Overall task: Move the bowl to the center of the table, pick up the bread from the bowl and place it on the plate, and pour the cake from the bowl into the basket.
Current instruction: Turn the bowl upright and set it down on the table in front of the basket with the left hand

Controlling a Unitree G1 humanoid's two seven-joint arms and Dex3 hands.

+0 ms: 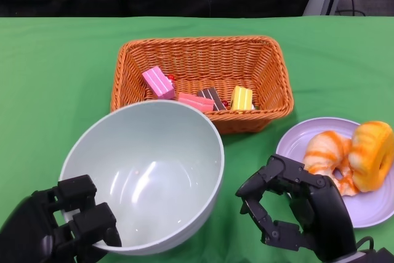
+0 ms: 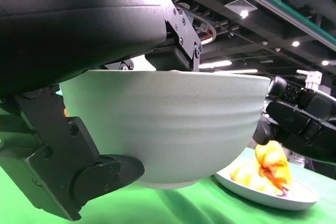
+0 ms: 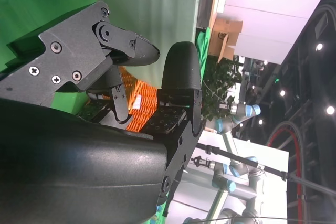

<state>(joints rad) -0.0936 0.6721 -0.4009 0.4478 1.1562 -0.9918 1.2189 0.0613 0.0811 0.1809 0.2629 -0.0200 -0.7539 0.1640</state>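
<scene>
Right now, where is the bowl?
In the head view the bowl sits at lower left, empty, gripped at its near rim by the left hand, just in front of the basket and left of the plate.

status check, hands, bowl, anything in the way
Left hand grips the bowl by its near rim; right hand closed, holding nothing. Bowl empty, cake pieces in basket, bread on plate. Nothing in the way.

green table [image 1: 55,78]: wicker basket [image 1: 271,100] at centre, lilac plate [image 1: 295,143] right, bowl [image 1: 184,146] front.
</scene>
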